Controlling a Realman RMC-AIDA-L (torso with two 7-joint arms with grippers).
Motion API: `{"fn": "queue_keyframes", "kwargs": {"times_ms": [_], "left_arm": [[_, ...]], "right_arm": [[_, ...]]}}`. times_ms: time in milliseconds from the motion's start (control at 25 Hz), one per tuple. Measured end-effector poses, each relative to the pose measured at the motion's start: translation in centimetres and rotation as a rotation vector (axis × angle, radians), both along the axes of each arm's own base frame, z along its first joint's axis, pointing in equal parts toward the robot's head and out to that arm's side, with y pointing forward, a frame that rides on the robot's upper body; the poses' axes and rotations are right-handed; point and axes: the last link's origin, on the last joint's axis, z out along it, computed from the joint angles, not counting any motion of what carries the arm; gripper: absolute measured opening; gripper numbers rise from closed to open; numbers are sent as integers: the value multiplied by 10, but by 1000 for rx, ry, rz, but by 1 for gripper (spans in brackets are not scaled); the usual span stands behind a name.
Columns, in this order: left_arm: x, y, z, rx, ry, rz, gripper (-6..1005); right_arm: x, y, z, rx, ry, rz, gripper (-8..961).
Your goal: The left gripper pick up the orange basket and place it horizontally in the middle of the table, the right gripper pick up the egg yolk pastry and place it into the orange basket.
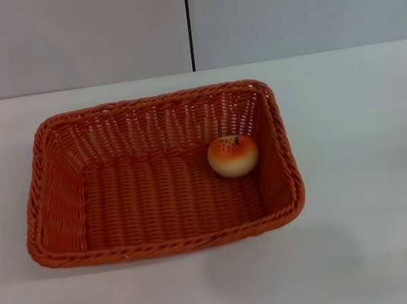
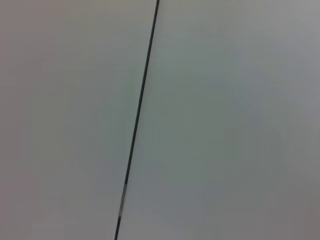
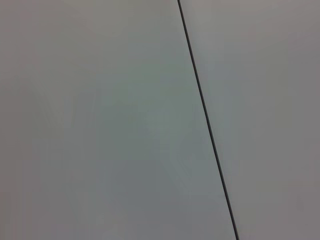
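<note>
Egg yolk pastry (image 1: 232, 156) inside orange basket (image 1: 62, 215), near its right wall

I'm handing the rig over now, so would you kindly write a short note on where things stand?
Left and right grippers: neither is in view; both wrist cameras show only a grey wall with a dark seam.
Orange basket: lies lengthwise across the middle of the table.
Egg yolk pastry: inside the basket, near its right wall.
Done: both placements, it seems.
Left: apparently nothing.

Egg yolk pastry (image 1: 232, 156) sits inside orange basket (image 1: 59, 193), near its right wall.
</note>
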Motion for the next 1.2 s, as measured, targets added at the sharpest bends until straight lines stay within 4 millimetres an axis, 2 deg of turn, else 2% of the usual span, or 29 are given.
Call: {"fn": "queue_keyframes", "kwargs": {"times_ms": [1200], "left_arm": [[2, 5, 0, 1, 0, -12, 614]], "right_arm": [[0, 1, -1, -5, 2, -5, 574]]}}
